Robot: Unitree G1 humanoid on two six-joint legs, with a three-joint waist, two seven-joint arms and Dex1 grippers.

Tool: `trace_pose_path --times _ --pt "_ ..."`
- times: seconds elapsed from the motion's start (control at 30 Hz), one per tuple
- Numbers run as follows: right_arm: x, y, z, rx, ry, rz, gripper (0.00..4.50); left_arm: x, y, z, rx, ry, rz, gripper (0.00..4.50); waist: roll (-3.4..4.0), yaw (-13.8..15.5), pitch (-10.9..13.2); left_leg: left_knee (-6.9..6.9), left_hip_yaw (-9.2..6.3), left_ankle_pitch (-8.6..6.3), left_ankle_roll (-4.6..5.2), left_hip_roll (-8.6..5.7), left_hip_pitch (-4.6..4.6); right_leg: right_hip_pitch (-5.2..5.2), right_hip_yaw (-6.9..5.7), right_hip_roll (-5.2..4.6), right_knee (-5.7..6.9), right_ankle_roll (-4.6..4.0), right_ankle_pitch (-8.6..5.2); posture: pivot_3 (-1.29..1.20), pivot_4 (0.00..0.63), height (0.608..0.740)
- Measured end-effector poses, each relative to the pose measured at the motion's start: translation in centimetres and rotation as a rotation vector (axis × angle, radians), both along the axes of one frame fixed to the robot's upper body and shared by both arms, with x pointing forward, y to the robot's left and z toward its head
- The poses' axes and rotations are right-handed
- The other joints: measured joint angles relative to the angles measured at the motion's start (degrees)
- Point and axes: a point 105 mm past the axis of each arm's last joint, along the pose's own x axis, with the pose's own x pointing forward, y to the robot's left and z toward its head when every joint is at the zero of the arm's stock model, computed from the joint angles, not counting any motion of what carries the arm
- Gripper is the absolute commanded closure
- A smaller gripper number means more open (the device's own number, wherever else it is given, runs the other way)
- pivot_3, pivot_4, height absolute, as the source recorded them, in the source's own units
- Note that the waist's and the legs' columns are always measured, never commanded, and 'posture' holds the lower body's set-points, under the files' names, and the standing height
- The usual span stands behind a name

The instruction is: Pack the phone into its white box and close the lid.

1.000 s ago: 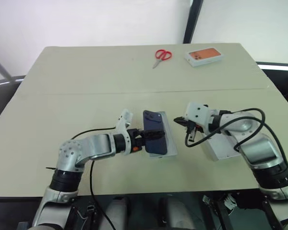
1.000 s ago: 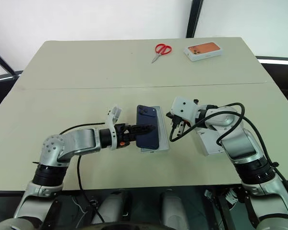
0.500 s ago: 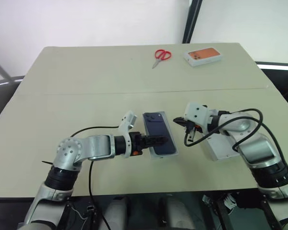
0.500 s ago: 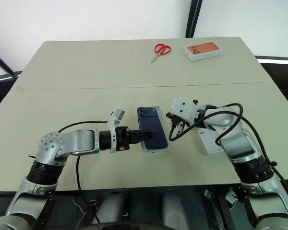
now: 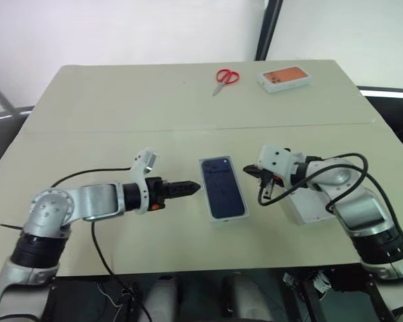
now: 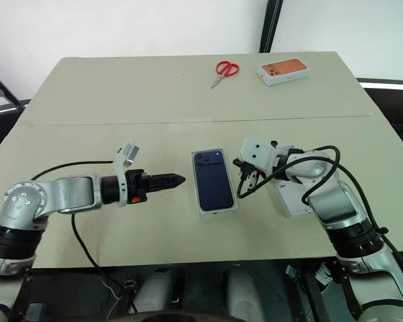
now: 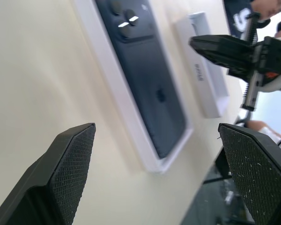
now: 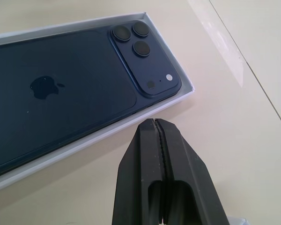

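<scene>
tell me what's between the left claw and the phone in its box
Nothing: bare tabletop separates the left claw from the white box holding the phone, as the right eye view shows.

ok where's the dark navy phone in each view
Left eye view: the slim dark navy-blue phone lies in the shallow white cardboard box, near the middle of the table.
Right eye view: table middle, between the two grippers.
Left wrist view: upper middle, running diagonally.
Right wrist view: upper left, back up.
Shared landmark: the phone's square camera cluster, seen in all four views.
</scene>
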Motion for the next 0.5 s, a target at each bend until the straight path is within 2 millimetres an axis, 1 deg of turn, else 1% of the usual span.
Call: trace_pose_path --times 0.07,0.1,0.17,0.23,0.27,0.33,0.4,0.5 --pt "0.0 0.0 0.0 -0.001 0.001 -0.002 4.5 0.7 1.4 0.1 0.073 -0.067 0.037 0.11 0.01 0.0 0.0 0.0 0.01 -0.01 0.02 -0.06 0.0 0.0 -0.01 0.01 0.0 0.0 0.0 0.0 0.15 0.74" --pt "0.1 -0.1 -0.1 -0.001 0.004 -0.004 4.5 1.2 2.1 0.2 0.114 -0.115 0.058 0.34 0.01 0.0 0.0 0.0 0.03 -0.02 0.03 -0.07 0.0 0.0 -0.01 0.01 -0.01 0.0 0.0 0.0 0.15 0.74" --pt "0.1 -0.4 -0.2 -0.009 0.01 -0.009 4.5 1.9 3.2 0.6 0.201 -0.209 0.083 0.93 0.01 0.1 0.0 -0.03 0.04 -0.02 0.04 -0.11 0.0 0.01 -0.01 0.01 -0.04 -0.01 0.0 0.0 0.15 0.74" --pt "0.1 -0.7 -0.2 -0.026 0.015 -0.011 4.5 2.3 3.9 0.6 0.305 -0.292 0.069 1.91 0.02 0.0 0.0 -0.06 0.04 -0.02 0.04 -0.1 -0.01 0.0 -0.01 0.01 -0.06 -0.01 0.0 0.0 0.15 0.74" --pt "0.1 -0.9 -0.2 -0.037 0.016 -0.012 4.5 2.2 3.8 0.4 0.362 -0.332 0.038 2.49 0.02 0.0 0.0 -0.08 0.06 -0.02 0.04 -0.11 -0.01 0.0 -0.01 0.02 -0.07 -0.01 0.0 0.0 0.15 0.74" --pt "0.0 -1.2 -0.2 -0.061 0.018 -0.012 4.5 1.8 3.1 -0.3 0.453 -0.395 -0.058 3.56 0.02 0.0 0.0 -0.09 0.08 -0.02 0.04 -0.1 -0.01 0.0 0.0 0.02 -0.08 0.0 0.0 0.0 0.15 0.74" --pt "-0.1 -1.3 -0.6 -0.103 0.016 0.002 4.5 1.3 1.8 -1.4 0.513 -0.445 -0.18 4.47 0.03 0.0 0.0 -0.09 0.08 -0.03 0.05 -0.1 -0.01 0.01 -0.01 0.03 -0.08 -0.01 0.0 0.0 0.15 0.74" --pt "-0.2 -1.1 -1.1 -0.133 0.014 0.01 4.5 1.0 0.1 -2.5 0.57 -0.496 -0.316 4.47 0.03 0.0 0.0 -0.09 0.07 -0.04 0.07 -0.08 -0.01 0.0 -0.01 0.04 -0.06 0.0 0.0 0.0 0.15 0.74"
